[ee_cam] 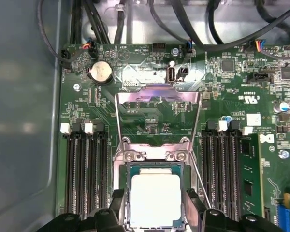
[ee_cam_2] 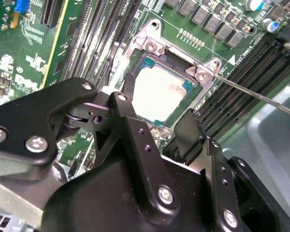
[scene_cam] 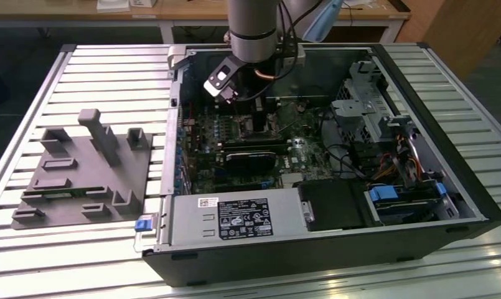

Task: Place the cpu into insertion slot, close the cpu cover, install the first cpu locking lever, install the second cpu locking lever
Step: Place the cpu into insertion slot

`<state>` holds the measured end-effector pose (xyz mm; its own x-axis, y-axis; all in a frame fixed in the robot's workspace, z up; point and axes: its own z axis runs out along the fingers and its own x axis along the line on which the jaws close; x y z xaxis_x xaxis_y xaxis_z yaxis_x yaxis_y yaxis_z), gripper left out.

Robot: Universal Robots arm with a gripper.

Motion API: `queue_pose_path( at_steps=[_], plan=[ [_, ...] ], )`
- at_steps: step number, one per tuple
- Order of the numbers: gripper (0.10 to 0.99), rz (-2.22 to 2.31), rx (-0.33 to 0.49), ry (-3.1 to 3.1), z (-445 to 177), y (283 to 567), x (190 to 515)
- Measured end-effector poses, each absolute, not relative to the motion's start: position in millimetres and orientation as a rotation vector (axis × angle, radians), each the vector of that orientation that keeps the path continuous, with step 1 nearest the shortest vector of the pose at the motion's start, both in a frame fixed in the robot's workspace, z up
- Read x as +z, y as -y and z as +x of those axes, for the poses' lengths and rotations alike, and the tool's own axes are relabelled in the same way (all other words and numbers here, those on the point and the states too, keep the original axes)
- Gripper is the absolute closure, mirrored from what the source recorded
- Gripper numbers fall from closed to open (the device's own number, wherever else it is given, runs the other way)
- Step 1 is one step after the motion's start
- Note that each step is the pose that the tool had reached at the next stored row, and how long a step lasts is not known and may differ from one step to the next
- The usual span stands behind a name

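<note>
The cpu (ee_cam: 154, 195) is lying flat in the insertion slot (ee_cam_2: 157, 58), directly between the gripper's (ee_cam_2: 157, 104) jaws, which are standing spread with one finger on each side of it. Beyond the slot the cpu cover (ee_cam: 157, 92) is standing swung up and open. A thin lever rod (ee_cam_2: 251, 94) is sticking out sideways, and long memory slots (ee_cam: 84, 169) are flanking the slot inside the open computer case (scene_cam: 458, 180) on the slatted table (scene_cam: 68, 261).
</note>
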<state>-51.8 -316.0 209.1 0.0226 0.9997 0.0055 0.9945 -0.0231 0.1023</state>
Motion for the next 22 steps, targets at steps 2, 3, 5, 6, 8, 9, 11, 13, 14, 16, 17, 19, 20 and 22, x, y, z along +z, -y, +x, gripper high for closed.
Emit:
queue_pose_path(
  at_steps=[2, 3, 5, 6, 8, 9, 11, 13, 14, 16, 17, 19, 20, 22],
  plan=[
    [0.475, 2.196, 0.116, -2.146, -51.7, 316.0, 210.1],
    [0.475, 2.195, 0.116, -2.146, -51.7, 316.0, 210.1],
    [0.475, 2.195, 0.116, -2.146, -51.7, 316.0, 210.1],
    [0.475, 2.195, 0.116, -2.146, -51.7, 316.0, 210.1],
    [0.49, 2.196, 0.116, -2.146, -51.8, 316.1, 210.1],
    [0.553, 2.196, 0.116, -2.146, -51.8, 316.0, 210.1],
    [0.616, 2.196, 0.116, -2.146, -51.8, 316.0, 210.1],
    [0.675, 2.196, 0.116, -2.146, -51.8, 316.1, 210.1],
    [0.729, 2.196, 0.116, -2.146, -51.8, 316.1, 210.1],
    [0.788, 2.196, 0.116, -2.146, -51.8, 316.0, 210.1],
    [0.847, 2.196, 0.116, -2.146, -51.7, 316.1, 210.1],
    [0.906, 2.196, 0.116, -2.146, -51.8, 316.1, 210.1],
    [0.965, 2.196, 0.116, -2.146, -51.7, 316.1, 210.1],
    [0.98, 2.196, 0.117, -2.146, -51.7, 316.1, 210.1]
  ],
)
